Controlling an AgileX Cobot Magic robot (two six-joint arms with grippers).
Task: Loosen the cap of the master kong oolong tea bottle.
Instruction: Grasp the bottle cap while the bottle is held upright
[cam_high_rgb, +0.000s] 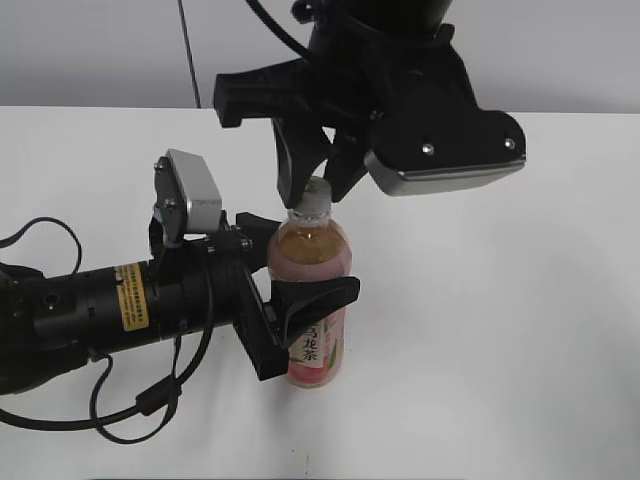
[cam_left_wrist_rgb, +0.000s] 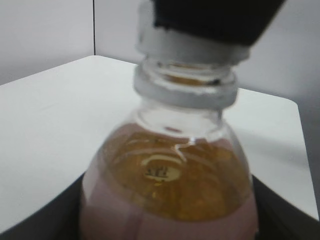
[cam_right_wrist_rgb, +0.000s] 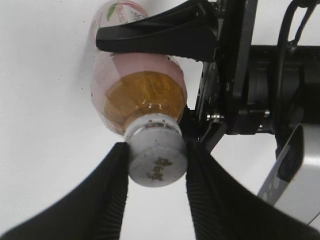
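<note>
Here cap (cam_right_wrist_rgb: 155, 159) sits between right claw (cam_right_wrist_rgb: 156, 165) fingers.

cap (cam_right_wrist_rgb: 156, 161) | clamped between right jaws | bottle (cam_right_wrist_rgb: 134, 95) beneath

The left gripper (cam_high_rgb: 300, 270) reaches in level and clamped, while the right gripper (cam_right_wrist_rgb: 156, 172) hangs overhead, fingers pinched.

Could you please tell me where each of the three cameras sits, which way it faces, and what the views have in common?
Exterior: looks down at a slant across the table; both arms show.
Left wrist: close behind the left gripper, facing the bottle; its dark fingers edge the bottom corners.
Right wrist: above the right gripper, looking down onto the cap; both fingers show.
Shared: all three show the bottle and cap.
</note>
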